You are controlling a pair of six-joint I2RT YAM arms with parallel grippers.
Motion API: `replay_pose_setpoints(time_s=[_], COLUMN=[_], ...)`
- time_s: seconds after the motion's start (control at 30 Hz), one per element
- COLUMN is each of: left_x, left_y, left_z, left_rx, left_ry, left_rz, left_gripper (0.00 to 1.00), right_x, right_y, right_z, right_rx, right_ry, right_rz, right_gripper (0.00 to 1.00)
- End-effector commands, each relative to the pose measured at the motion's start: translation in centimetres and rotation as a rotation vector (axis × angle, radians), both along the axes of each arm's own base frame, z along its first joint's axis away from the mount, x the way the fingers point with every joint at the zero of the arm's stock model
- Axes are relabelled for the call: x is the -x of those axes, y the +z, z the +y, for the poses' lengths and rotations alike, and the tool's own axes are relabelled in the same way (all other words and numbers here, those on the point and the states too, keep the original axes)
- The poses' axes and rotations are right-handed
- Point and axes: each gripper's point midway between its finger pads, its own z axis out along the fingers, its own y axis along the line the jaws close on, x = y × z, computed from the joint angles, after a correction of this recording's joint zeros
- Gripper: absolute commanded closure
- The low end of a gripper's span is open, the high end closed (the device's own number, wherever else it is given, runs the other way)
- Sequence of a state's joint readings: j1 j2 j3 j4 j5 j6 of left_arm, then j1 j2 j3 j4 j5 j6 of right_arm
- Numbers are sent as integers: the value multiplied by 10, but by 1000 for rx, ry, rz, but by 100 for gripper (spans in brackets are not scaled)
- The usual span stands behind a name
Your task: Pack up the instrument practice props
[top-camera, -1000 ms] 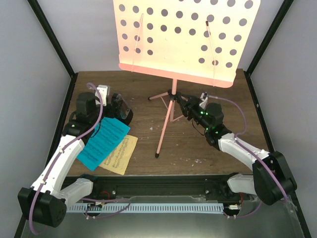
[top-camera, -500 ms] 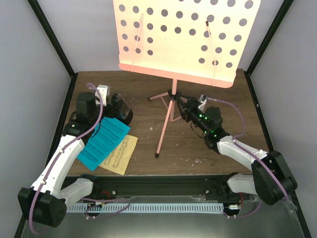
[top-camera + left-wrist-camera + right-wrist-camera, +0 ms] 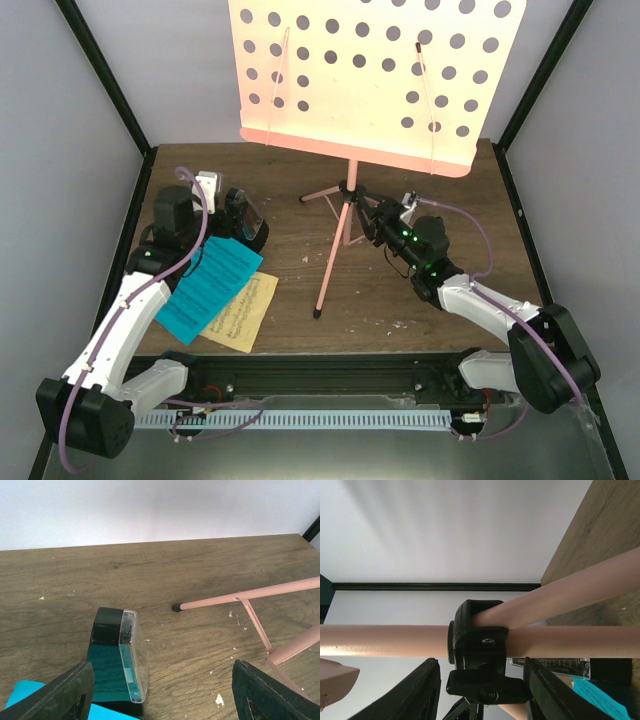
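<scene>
**Q:** How many props are there, and where is each?
**A:** One pink stand (image 3: 335, 255), at mid-table. Two pages, flat at the left near edge, with the cyan page (image 3: 210, 288) overlapping the yellow page (image 3: 245, 315). One metronome (image 3: 246, 220), just behind the pages.

**Q:** What are their shapes and surfaces?
**A:** Stand: thin pink tubes. Two legs show from above, with black-capped feet, and a black clamp (image 3: 477, 645) joins the legs to the pole. Its desk (image 3: 360, 80) is a flat pink rectangle punched with rows of round holes. It has two thin wire arms across its face and a lip along the lower edge.
Pages: flat paper sheets printed with lines of music.
Metronome: a black tapering body with a clear plastic front.
Table (image 3: 400, 300): dark wood grain with white flecks.

**Q:** How do the grippers stand?
**A:** There are two. Left gripper (image 3: 160, 700): the jaws are spread wide and hold nothing. The metronome stands on the table, beyond and below the fingers. Right gripper (image 3: 482, 692): the fingers sit on either side of the clamp's black knob. Whether they pinch it cannot be told.
</scene>
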State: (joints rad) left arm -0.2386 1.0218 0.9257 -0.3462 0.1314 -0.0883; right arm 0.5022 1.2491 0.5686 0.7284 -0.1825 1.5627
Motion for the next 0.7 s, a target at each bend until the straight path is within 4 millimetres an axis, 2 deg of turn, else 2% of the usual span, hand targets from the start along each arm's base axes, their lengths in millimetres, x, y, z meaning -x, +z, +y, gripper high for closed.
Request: replay_pose_setpoints(time_s=[0.0,0.13,0.3,0.67], left_x=[0,0,0,1], left_y=[4,5,4,4], left_z=[0,0,0,0], left_rx=[-12,-11,-12,-13], left_ry=[-2,-3,-3,-5], left_rz=[-17,-18,-16,-17], left_gripper=[24,24,24,24], right_x=[0,-1,-1,0], right_y=[6,5,2,-12], right_z=[0,0,0,-10], right_rx=[-37,-39,-15,186], right_ry=[-14,-14,-18,-97], right_rz=[-1,-1,-16,-155], right_gripper=[54,55,62,68])
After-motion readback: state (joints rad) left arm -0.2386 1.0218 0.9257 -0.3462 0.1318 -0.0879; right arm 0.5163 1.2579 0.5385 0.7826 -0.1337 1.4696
